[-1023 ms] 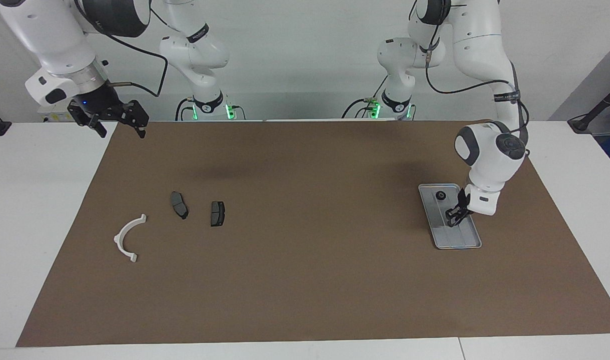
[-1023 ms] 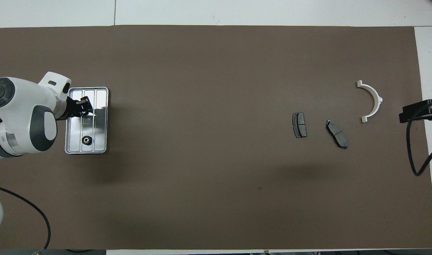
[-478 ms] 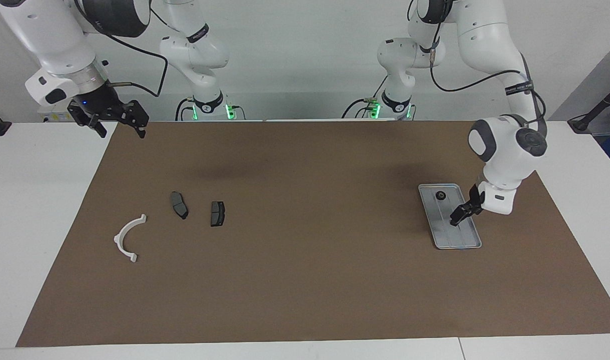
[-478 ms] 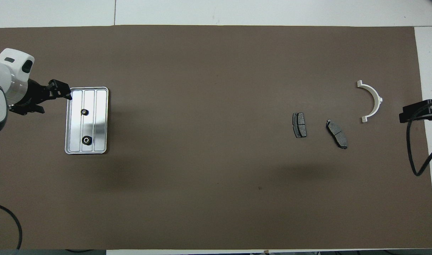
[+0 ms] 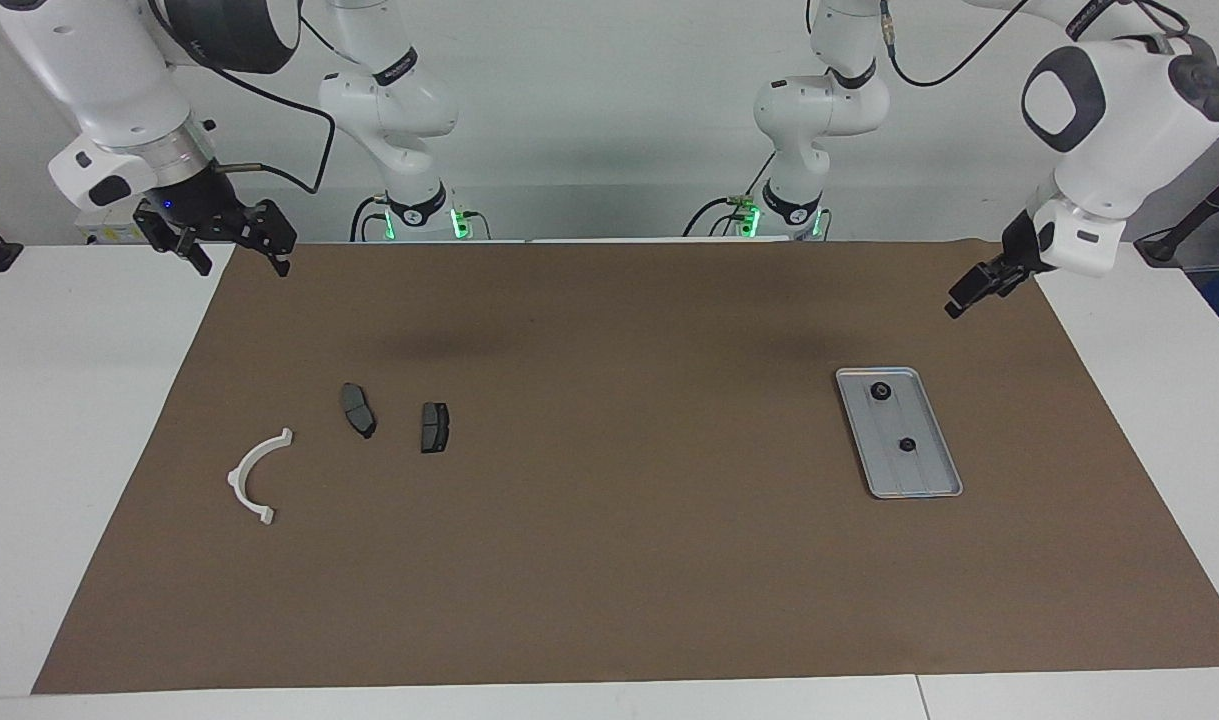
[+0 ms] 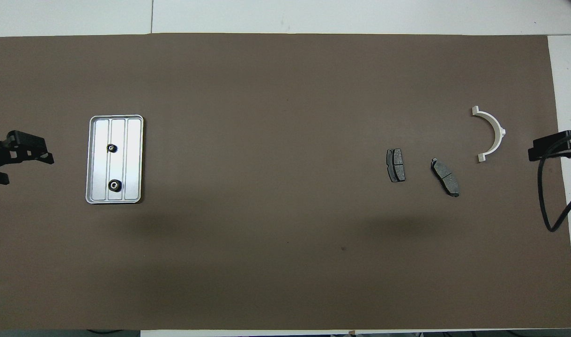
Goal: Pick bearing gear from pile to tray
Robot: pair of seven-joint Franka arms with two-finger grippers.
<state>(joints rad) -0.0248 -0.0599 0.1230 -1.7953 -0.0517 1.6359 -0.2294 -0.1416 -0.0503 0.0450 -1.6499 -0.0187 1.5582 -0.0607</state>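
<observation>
On brown mat (image 5: 609, 560), toward left arm's end: tray and two gears.
Tray (image 5: 927, 485) (image 6: 134, 159): flat silver-grey metal, low rim, lengthwise ridges; lying flat on mat.
Gear nearer robots (image 5: 880, 391) (image 6: 114, 186): small, black, round; in tray.
Gear farther from robots (image 5: 907, 444) (image 6: 111, 148): smaller, black; in tray, apart from the first.
Left gripper (image 5: 969, 292) (image 6: 13, 157): raised, over mat edge at left arm's end, clear of tray; fingers spread, nothing held.
Right gripper (image 5: 234, 243) (image 6: 547, 149): raised, over mat edge at right arm's end; fingers spread, empty; arm waiting.
Pile, toward right arm's end: three loose parts, none touching.
Brake pads: two, dark grey; one (image 5: 434, 427) (image 6: 396, 165) beside the other (image 5: 359, 410) (image 6: 445, 177).
Half-ring bracket (image 5: 254, 478) (image 6: 492, 133): white, curved; farther from robots than pads, nearest right arm's end.
</observation>
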